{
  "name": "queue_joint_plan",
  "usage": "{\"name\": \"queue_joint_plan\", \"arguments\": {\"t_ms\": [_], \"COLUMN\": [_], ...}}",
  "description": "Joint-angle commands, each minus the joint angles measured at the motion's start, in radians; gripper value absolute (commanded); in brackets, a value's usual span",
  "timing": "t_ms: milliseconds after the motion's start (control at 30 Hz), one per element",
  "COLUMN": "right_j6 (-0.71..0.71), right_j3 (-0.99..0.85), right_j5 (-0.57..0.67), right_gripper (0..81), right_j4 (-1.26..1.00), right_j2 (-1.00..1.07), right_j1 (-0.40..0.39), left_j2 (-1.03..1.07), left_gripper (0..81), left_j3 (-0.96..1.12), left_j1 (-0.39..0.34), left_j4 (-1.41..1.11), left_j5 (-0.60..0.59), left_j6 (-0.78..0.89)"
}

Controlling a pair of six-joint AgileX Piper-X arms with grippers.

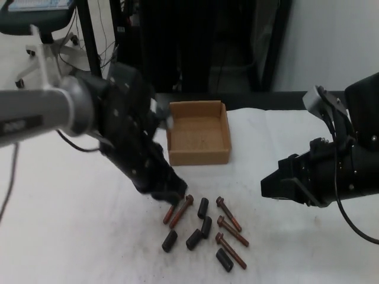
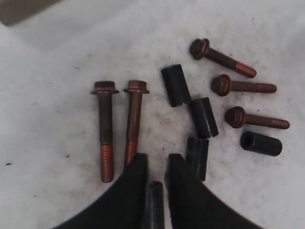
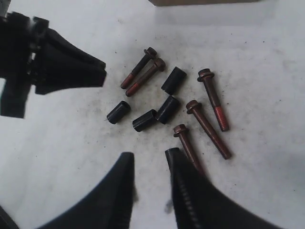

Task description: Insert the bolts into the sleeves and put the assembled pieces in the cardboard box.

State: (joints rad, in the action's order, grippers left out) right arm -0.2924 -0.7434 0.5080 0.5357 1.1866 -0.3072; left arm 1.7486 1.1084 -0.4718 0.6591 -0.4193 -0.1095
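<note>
Five copper-coloured bolts and five black sleeves lie loose on the white bench in front of the cardboard box [image 1: 198,139]. Two bolts [image 2: 116,126] lie side by side nearest my left gripper [image 2: 156,162], which hovers open above the pile's edge; one sleeve [image 2: 155,200] on the bench shows through its gap. Other sleeves [image 2: 190,102] and three bolts [image 2: 243,95] lie farther off. My right gripper [image 3: 150,160] is open above the bench, with a bolt [image 3: 188,148] beside one finger and sleeves [image 3: 155,114] beyond. In the high view the left gripper [image 1: 174,192] and right gripper [image 1: 269,186] flank the parts.
The box stands open with nothing in it, behind the parts [image 1: 204,231]. White cloth covers the bench [image 1: 71,236], with free room on both sides. An office chair [image 1: 35,41] and dark frame posts stand beyond the far edge.
</note>
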Motion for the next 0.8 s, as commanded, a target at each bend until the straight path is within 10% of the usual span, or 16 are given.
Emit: {"name": "queue_joint_plan", "arguments": {"t_ms": [0,367,767], "right_j6": [0.000,0.000,0.000], "right_j3": [-0.010,-0.010,-0.010], "right_j5": [0.008,0.049,0.051], "right_gripper": [26.4,26.4,26.4], "right_j4": [-0.009,-0.009,-0.009], "right_j2": [-0.002,-0.002,-0.002], "right_j1": [0.008,0.008,0.008], "left_j2": [0.020,0.031,0.037], "left_gripper": [29.4,29.7,29.7], "left_j3": [0.008,0.008,0.010], "left_j1": [-0.041,-0.091,-0.091], "left_j4": [-0.019,-0.047,-0.187], "left_j5": [0.065,0.373,0.375], "left_j6": [0.003,-0.025,0.004]}}
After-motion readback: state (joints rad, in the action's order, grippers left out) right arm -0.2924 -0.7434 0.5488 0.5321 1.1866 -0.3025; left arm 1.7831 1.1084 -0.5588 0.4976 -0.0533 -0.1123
